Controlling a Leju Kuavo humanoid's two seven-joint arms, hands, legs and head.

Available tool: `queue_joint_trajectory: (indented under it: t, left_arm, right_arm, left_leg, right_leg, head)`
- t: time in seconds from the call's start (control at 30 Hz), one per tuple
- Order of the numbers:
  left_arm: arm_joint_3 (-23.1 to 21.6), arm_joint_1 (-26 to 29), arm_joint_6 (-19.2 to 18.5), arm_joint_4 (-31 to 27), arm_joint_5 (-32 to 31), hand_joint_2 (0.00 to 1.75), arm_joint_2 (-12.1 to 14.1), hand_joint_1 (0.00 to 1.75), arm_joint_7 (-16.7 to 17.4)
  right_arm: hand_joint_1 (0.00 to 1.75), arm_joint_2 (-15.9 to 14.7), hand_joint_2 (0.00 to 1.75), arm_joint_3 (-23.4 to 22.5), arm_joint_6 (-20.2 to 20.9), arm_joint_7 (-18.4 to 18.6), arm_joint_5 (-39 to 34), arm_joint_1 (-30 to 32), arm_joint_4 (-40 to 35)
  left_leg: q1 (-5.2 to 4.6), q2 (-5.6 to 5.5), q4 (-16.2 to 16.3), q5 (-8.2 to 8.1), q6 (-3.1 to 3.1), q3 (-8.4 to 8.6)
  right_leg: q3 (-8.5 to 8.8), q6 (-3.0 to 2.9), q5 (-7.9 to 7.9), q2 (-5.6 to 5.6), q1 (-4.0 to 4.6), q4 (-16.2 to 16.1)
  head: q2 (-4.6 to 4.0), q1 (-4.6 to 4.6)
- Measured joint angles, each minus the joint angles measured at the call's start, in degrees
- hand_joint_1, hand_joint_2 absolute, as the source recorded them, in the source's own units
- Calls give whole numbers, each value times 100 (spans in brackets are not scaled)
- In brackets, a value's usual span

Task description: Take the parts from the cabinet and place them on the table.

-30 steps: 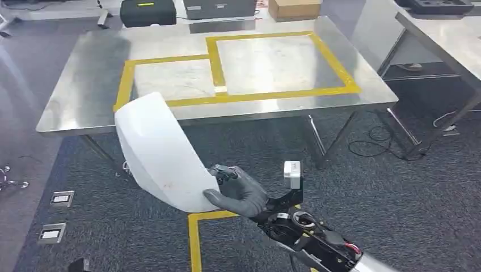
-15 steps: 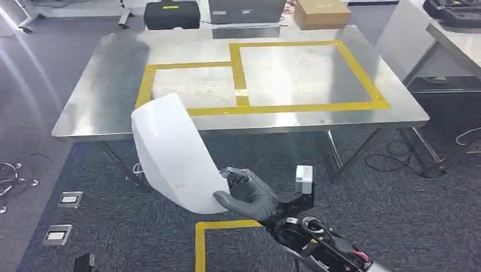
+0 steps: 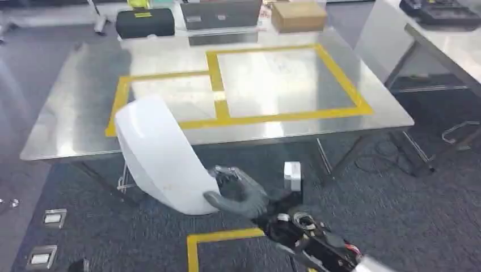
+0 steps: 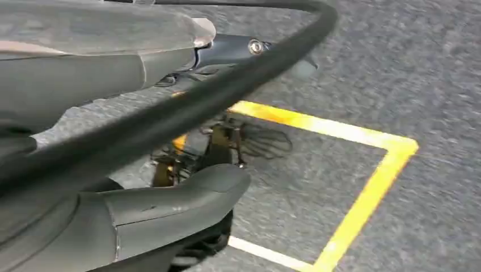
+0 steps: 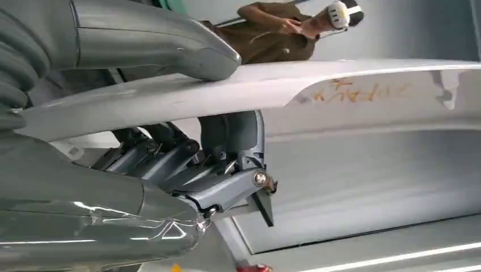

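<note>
The right robot hand [image 3: 238, 192] pinches the lower edge of a curved white part [image 3: 161, 156], thumb on one face and the darker fingers on the other, as the right wrist view confirms with the thumb [image 5: 159, 39] lying along the part's [image 5: 340, 90] pale surface. The part rises up and to the left from the hand, held in the air over the grey carpet [image 3: 397, 209], its upper end overlapping the near edge of the steel worktop [image 3: 74, 119] in the head view, though whether it is truly above the worktop or short of it is hard to judge from this angle. Yellow tape [image 3: 218, 85] marks two adjoining rectangles on the worktop. At the far edge sit a black case [image 3: 144, 21], a grey box [image 3: 221, 14] and a cardboard box [image 3: 298, 16]. Yellow tape [image 3: 195, 243] also outlines a square on the carpet beneath the right arm. In the right wrist view a person [image 5: 272, 34] stands beyond the part.

The left robot hand [image 4: 142, 209] hangs over the carpet [image 4: 408, 68] near a yellow tape corner [image 4: 391, 153]; the view is blurred, so I cannot tell whether its fingers are spread or curled
</note>
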Motion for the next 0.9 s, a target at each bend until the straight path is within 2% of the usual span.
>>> queue_joint_trajectory:
  t: [0.03,0.07,0.1,0.13,0.17,0.2,0.23,0.27,0.3,0.33,0.37,0.4,0.43,0.47,0.5,0.53,0.57,0.6,0.63,0.67,0.7,0.73,0.77,0.8,0.83,0.87,0.9]
  left_arm:
    - [-2,-1,0,-2,0,175,-6,0,-6]
    - [0,7,0,0,0,175,-13,0,-9]
    - [0,0,0,0,2,175,-17,0,-4]
    - [0,6,0,0,0,175,-17,0,-6]
    - [0,6,0,0,0,175,-17,0,-6]
    - [0,1,0,0,0,175,-13,0,-6]
    - [0,0,0,0,0,175,-6,0,-6]
    - [0,1,0,0,0,175,-2,0,-6]
    - [0,7,0,0,0,175,-2,0,-6]
    - [0,15,0,0,0,175,-2,0,-6]
    - [0,15,0,0,0,175,-4,0,-6]
    - [0,13,0,0,0,175,-6,0,-6]
    - [0,7,0,0,0,175,-11,0,-6]
    - [-2,33,0,0,0,175,-37,0,-6]
    - [-4,0,0,0,-2,175,-48,0,-6]
    - [-6,-21,4,0,0,175,-46,0,-2]
    - [-7,-14,6,0,-2,175,-41,0,-4]
    - [-7,-15,7,0,-7,175,-39,0,0]
    - [-7,-27,13,0,-11,175,-35,0,2]
    - [-7,-34,15,0,-15,175,-39,0,2]
    - [-7,-44,13,-2,-20,175,-44,0,5]
    - [-7,-59,13,-2,-22,175,-44,0,4]
    - [-7,-53,13,-2,-22,175,-44,0,11]
    - [-7,-42,15,-2,-20,175,-44,0,13]
    - [-9,-34,20,-2,-20,175,-41,0,18]
    - [-9,-30,22,0,-18,175,-37,0,18]
    - [-9,-26,22,0,-20,175,-26,0,18]
  right_arm:
    - [175,0,175,-2,0,4,0,0,0]
    - [175,0,175,-4,0,2,0,0,-2]
    - [175,0,175,-9,4,-5,-2,-13,-9]
    - [175,0,175,-9,4,-5,-2,-10,-15]
    - [175,0,175,-15,7,-11,-2,-21,-18]
    - [175,0,175,-15,7,-11,-2,-26,-18]
    - [175,-2,175,-17,7,-11,-2,-18,-15]
    - [175,-4,175,-17,7,-11,-2,-3,-15]
    - [175,-4,175,-17,7,-11,-2,10,-15]
    - [175,-4,175,-17,7,-11,-2,12,-13]
    - [175,-4,175,-20,7,-11,-2,11,-13]
    - [175,-4,175,-24,7,-11,-2,11,-13]
    - [175,-6,175,-24,7,-11,-2,11,-13]
    - [175,-13,175,-24,7,-11,-2,14,-9]
    - [175,-31,175,-28,4,-20,-4,30,-2]
    - [175,-33,175,-26,-2,-18,-2,42,-5]
    - [175,-37,175,-35,-17,-22,-2,37,-5]
    - [175,-35,175,-39,-24,-26,-2,25,-11]
    - [175,-33,175,-46,-26,-37,-2,31,-48]
    - [175,-35,175,-55,-26,-48,0,30,-53]
    - [175,-33,175,-63,-28,-46,2,26,-53]
    - [175,-33,175,-63,-28,-44,9,31,-53]
    - [175,-33,175,-63,-28,-44,13,41,-53]
    - [175,-35,175,-66,-28,-44,11,48,-53]
    - [175,-35,175,-66,-28,-44,11,51,-53]
    - [175,-35,175,-66,-28,-44,11,53,-53]
    - [175,-35,175,-68,-28,-44,13,59,-53]
  left_leg:
    - [-15,-22,3,17,51,29]
    - [12,-29,-28,-30,98,45]
    - [4,-41,-21,-27,142,135]
    - [11,-37,-43,-37,187,220]
    - [7,-41,-43,-94,229,297]
    - [4,-41,-43,-140,250,347]
    - [-3,-40,-43,-200,257,400]
    - [-13,-43,-43,-262,264,464]
    - [-20,-48,-43,-327,264,542]
    - [-30,-63,-43,-401,264,638]
    - [-41,-81,-43,-482,263,757]
    - [-55,-89,-45,-558,261,868]
    - [-74,-90,-50,-642,256,977]
    - [-65,-93,-70,-706,251,1016]
    - [-96,-136,-40,-768,211,1095]
    - [-93,-128,-81,-826,169,1127]
    - [-91,-131,-64,-802,148,1200]
    - [-99,-129,-49,-755,106,1200]
    - [-91,-123,99,-750,88,1126]
    - [-82,-118,418,-662,63,983]
    - [-76,-117,840,-692,33,690]
    - [-68,-113,1242,-839,8,380]
    - [-57,-113,1533,-1074,-10,110]
    - [-42,-113,1655,-1255,-24,-79]
    - [-26,-112,1593,-1321,-53,-189]
    - [-17,-111,1364,-1234,-72,-205]
    - [-12,-108,970,-966,-71,-149]
  right_leg:
    - [92,35,-80,-23,-7,-48]
    - [216,74,-16,-22,2,33]
    - [264,94,-46,-26,-7,8]
    - [216,129,-77,-42,-31,126]
    - [41,145,-110,-44,-35,529]
    - [-244,165,-213,-45,-36,1010]
    - [-576,184,-408,-47,-41,1499]
    - [-843,193,-652,-47,-40,1838]
    - [-1033,195,-839,-47,-39,1991]
    - [-1133,183,-909,-47,-37,1927]
    - [-1145,150,-795,-47,-29,1654]
    - [-1111,94,-512,-45,2,1284]
    - [-1076,7,-15,-39,30,837]
    - [-1084,-85,666,-42,68,450]
    - [-1130,-97,740,12,110,383]
    - [-986,-95,715,-7,114,370]
    - [-982,-116,699,-14,100,319]
    - [-889,-134,699,-11,100,281]
    - [-762,-142,704,5,44,189]
    - [-686,-162,687,-2,49,131]
    - [-636,-190,660,-4,42,96]
    - [-589,-196,614,-5,40,83]
    - [-533,-198,555,-3,36,83]
    - [-470,-197,493,9,33,83]
    - [-387,-189,424,24,30,83]
    - [-297,-174,352,34,24,83]
    - [-188,-150,270,37,13,83]
  head:
    - [0,42]
    - [0,66]
    - [0,75]
    - [0,112]
    - [0,125]
    - [0,173]
    - [0,208]
    - [0,224]
    - [0,250]
    - [0,271]
    - [0,296]
    - [0,333]
    - [0,372]
    - [0,416]
    - [0,370]
    - [0,392]
    - [0,405]
    - [0,411]
    - [0,401]
    - [0,375]
    - [0,335]
    - [0,306]
    - [0,287]
    - [0,261]
    - [0,226]
    - [0,197]
    - [0,171]
